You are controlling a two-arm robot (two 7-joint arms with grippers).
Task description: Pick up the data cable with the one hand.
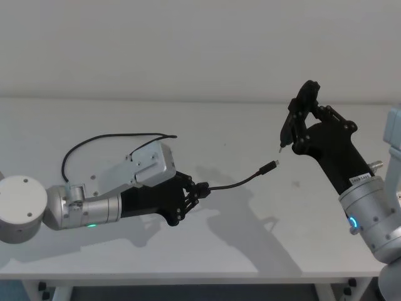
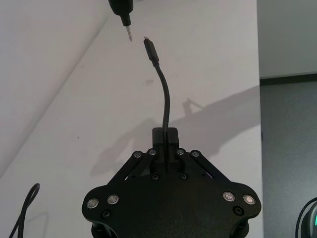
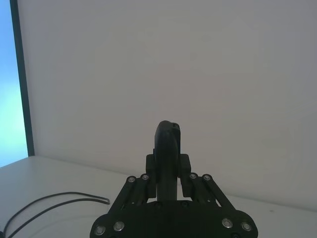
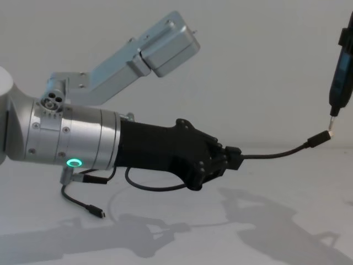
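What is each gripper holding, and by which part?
Left gripper: the data cable, pinched on its cord behind the metal-tipped plug. Right gripper: a slim black pin-tipped tool, gripped on its body.

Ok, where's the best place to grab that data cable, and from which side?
Probably a short way behind the metal-tipped plug, from the robot's left, along the data cable. The left pincer holds it so: the thin cord arcs stiffly out, plug free, near the right pincer.

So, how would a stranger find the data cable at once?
On the white table, look at the left gripper, whose fingers are shut. The data cable is the thin black cord arching from them to a metal-tipped plug near the right gripper's pin-tipped tool.
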